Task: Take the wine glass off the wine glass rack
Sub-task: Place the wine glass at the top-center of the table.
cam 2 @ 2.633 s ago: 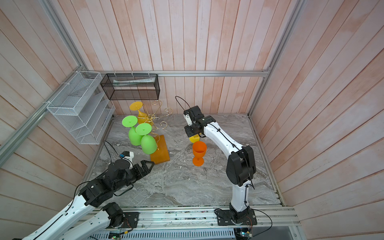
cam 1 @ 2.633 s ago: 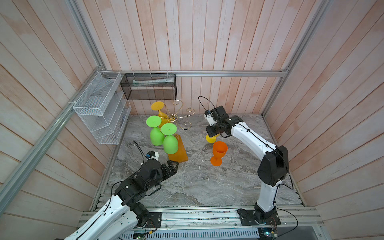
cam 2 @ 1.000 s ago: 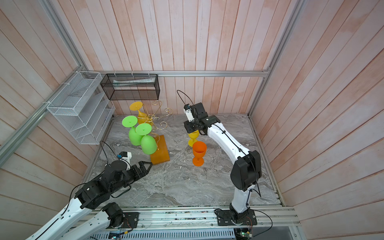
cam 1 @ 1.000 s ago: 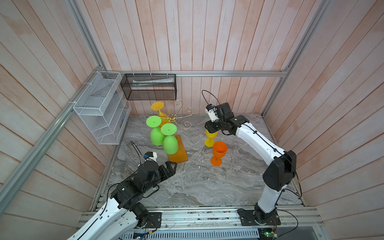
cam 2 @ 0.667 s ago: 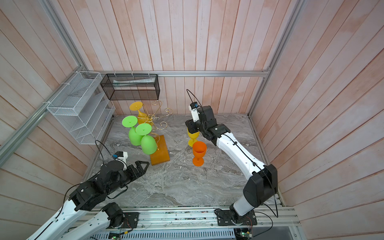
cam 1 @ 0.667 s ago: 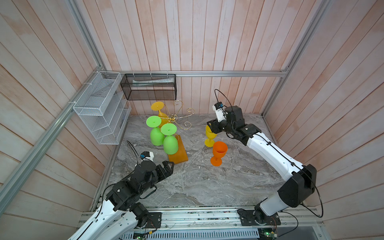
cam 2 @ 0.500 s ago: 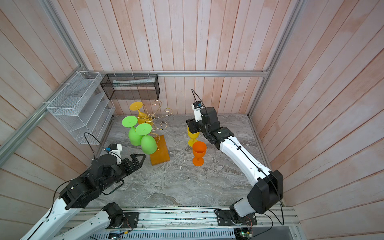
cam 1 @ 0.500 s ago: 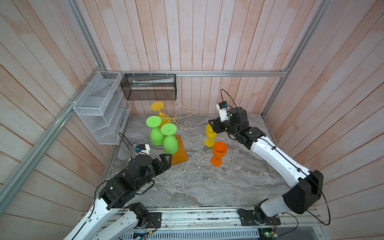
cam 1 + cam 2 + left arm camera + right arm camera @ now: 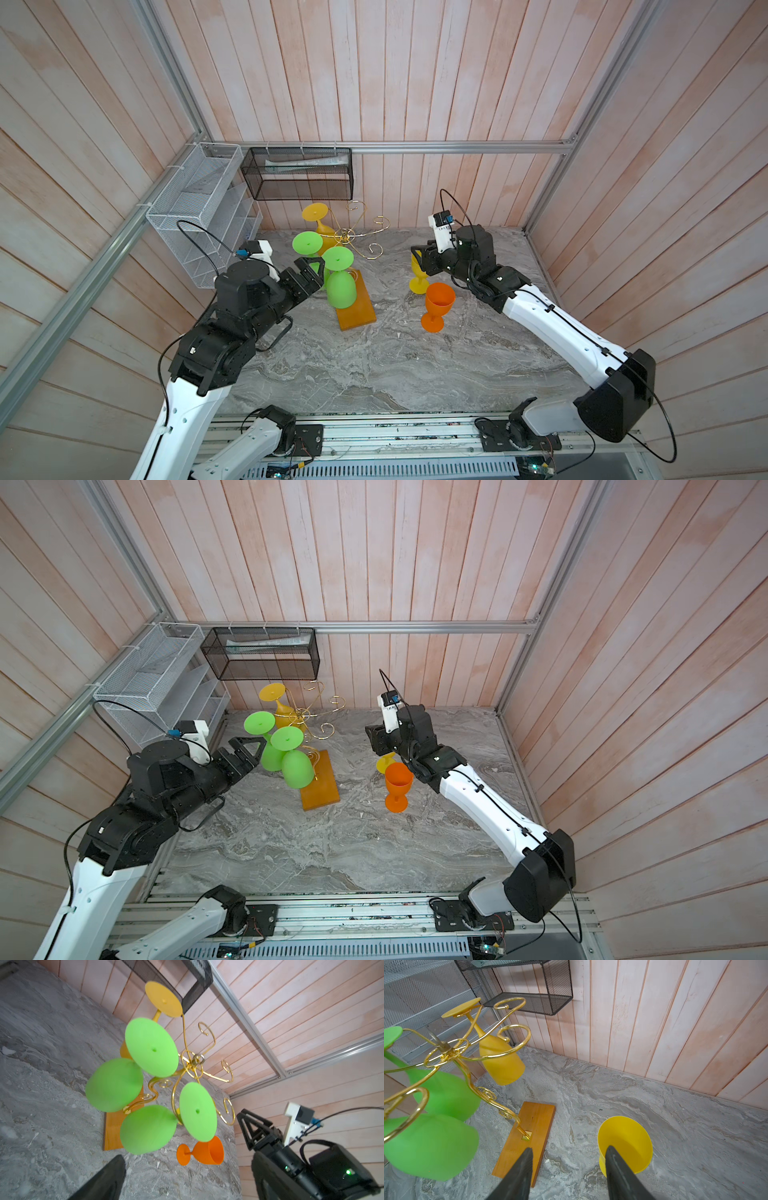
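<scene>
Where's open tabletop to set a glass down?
Bare: the table's wide near half, before the rack and orange glass; also the strip between them. Crowded: the back left, where green glasses hang beside the left gripper, and around the yellow glass by the right gripper.

Left arm (image 9: 216,357) forward with jaws wide apart; right arm (image 9: 557,328) outstretched, wrist high, jaws partly apart.

Both arms: white links (image 9: 552,322), black joints (image 9: 615,395), white wrist-camera brackets (image 9: 440,228).
</scene>
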